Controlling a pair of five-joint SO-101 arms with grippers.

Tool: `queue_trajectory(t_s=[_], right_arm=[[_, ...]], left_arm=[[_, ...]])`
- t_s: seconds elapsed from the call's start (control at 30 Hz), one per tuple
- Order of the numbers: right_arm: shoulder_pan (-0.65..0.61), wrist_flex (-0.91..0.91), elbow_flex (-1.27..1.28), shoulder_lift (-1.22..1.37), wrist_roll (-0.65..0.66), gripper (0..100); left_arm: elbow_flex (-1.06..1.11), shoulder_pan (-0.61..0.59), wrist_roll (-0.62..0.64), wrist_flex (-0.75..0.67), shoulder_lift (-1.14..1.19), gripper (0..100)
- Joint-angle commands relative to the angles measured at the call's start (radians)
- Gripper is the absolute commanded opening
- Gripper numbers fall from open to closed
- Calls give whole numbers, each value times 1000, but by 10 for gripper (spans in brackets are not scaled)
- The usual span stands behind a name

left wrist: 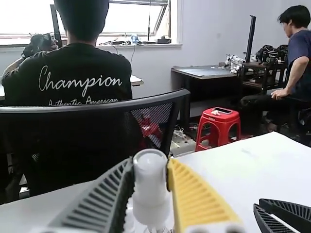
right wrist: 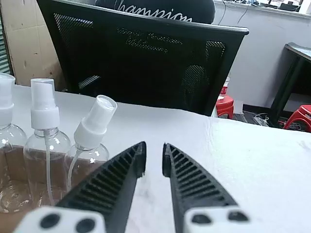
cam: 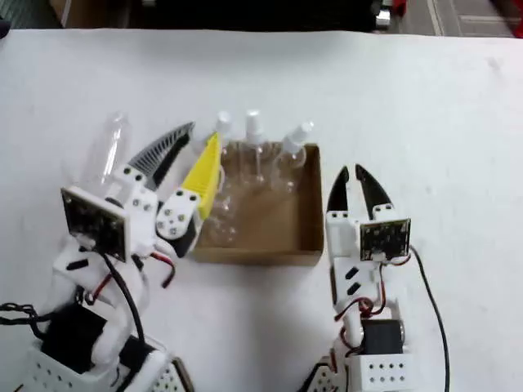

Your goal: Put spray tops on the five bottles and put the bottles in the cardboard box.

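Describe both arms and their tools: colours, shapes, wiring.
Both arms are white plastic with black motors, red and black wires, and a dark square camera board at each wrist. The left tool has one yellow and one grey ribbed finger; the right tool has two black ribbed fingers, all tapering to points.

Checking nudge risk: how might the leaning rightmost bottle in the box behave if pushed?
The bottle looks clear and empty, so probably light and easily shoved. It leans in the cardboard box, so it may tip. Its rounded body could roll.
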Motion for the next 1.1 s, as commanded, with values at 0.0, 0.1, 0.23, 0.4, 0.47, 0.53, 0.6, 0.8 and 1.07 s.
queue_trajectory(t_s=[0.0, 0.1, 0.23, 0.4, 0.47, 0.53, 0.6, 0.8, 1.07], right_arm=[[-1, -25, 9, -7, 0, 52], [-1, -25, 9, -7, 0, 52], [-1, -25, 9, -7, 0, 52], [-1, -25, 9, -7, 0, 52], [-1, -25, 9, -7, 2, 52], [-1, -25, 9, -7, 2, 52], [-1, -25, 9, -7, 2, 52], [-1, -25, 9, -7, 2, 52], [-2, -25, 9, -7, 2, 52]], left_arm=[[-14, -10, 3, 3, -7, 71], [6, -10, 5, 3, -8, 71], [12, -10, 6, 12, -8, 68], [55, -10, 46, 25, -8, 72], [92, -10, 60, 20, -8, 72], [133, -13, 60, -14, -8, 72], [172, -39, 61, -63, -8, 72], [258, -97, 63, -141, -8, 72], [338, -77, 69, -138, -8, 104]])
